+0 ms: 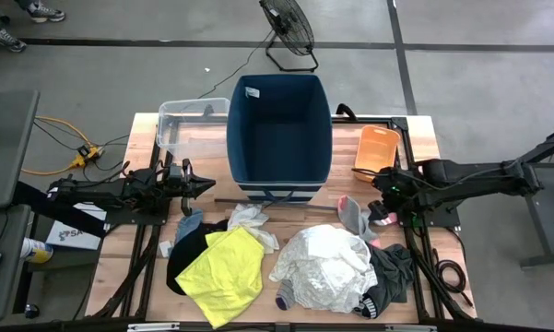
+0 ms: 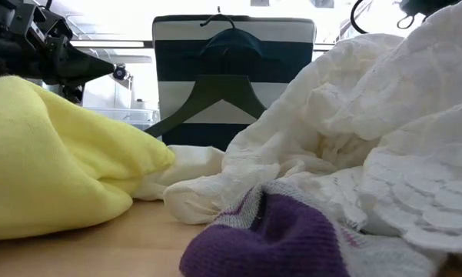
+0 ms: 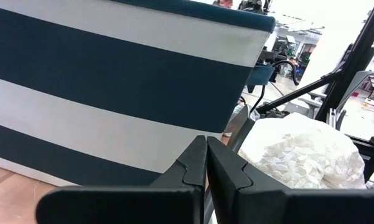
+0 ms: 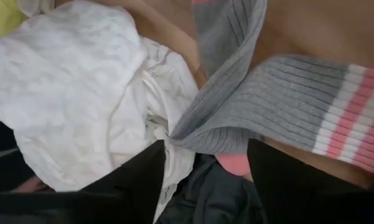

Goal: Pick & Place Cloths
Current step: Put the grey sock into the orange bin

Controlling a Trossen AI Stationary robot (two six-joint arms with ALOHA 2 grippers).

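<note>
Dark-blue bin (image 1: 279, 129), clear tub (image 1: 192, 125), orange tub (image 1: 376, 151), floor fan (image 1: 288, 29)

Wooden table (image 1: 146, 138) (cloths (image 1: 286, 263), bin (image 1: 278, 129), tubs (image 1: 376, 152))

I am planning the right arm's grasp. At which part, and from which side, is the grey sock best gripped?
Probably from above, at the raised fold in the middle of the grey sock. There the ribbed fabric bunches up off the table between the open fingers of the right gripper, right against the large white garment.

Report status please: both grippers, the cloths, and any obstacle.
Left gripper shut, empty, beside bin. Right gripper open, over grey sock. Bin holds no cloths; white garment on table. No obstacle seen.
</note>
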